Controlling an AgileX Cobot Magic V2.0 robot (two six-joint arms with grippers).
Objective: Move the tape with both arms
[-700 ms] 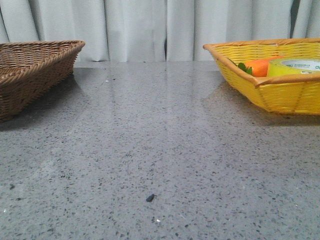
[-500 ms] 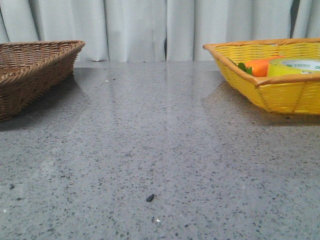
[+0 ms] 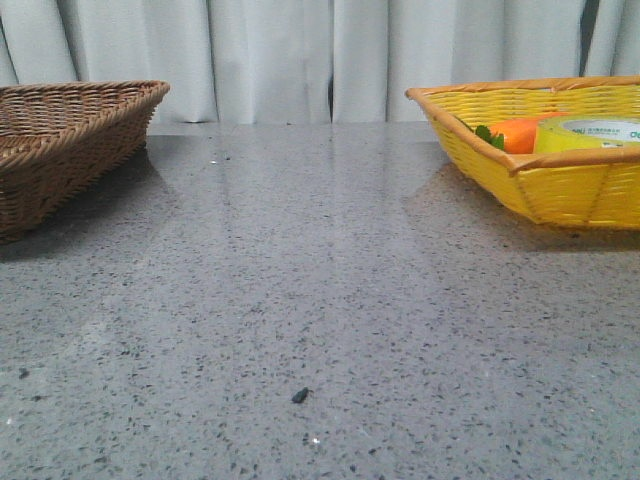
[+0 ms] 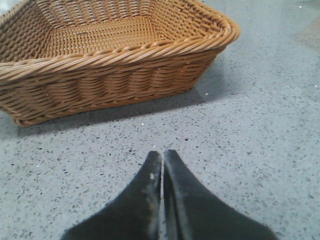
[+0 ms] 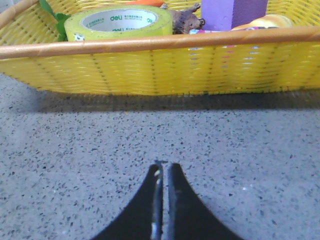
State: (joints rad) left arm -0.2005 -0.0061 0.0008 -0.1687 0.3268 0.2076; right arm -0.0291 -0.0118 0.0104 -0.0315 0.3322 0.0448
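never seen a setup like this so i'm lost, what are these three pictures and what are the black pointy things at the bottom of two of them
This is a two-armed robot at a grey stone table. The wide picture looks forward over the table from the robot's own viewpoint; neither arm shows in it. The other two come from small cameras on each wrist.

The black points are each arm's tool, two fingers pressed together. The left tool is shut and empty, facing a brown wicker basket. The right tool is also shut and empty, facing a yellow basket.

That yellow basket holds a roll of yellow tape, a carrot, a purple block and a few smaller bits that are hard to make out. Nothing is held yet.
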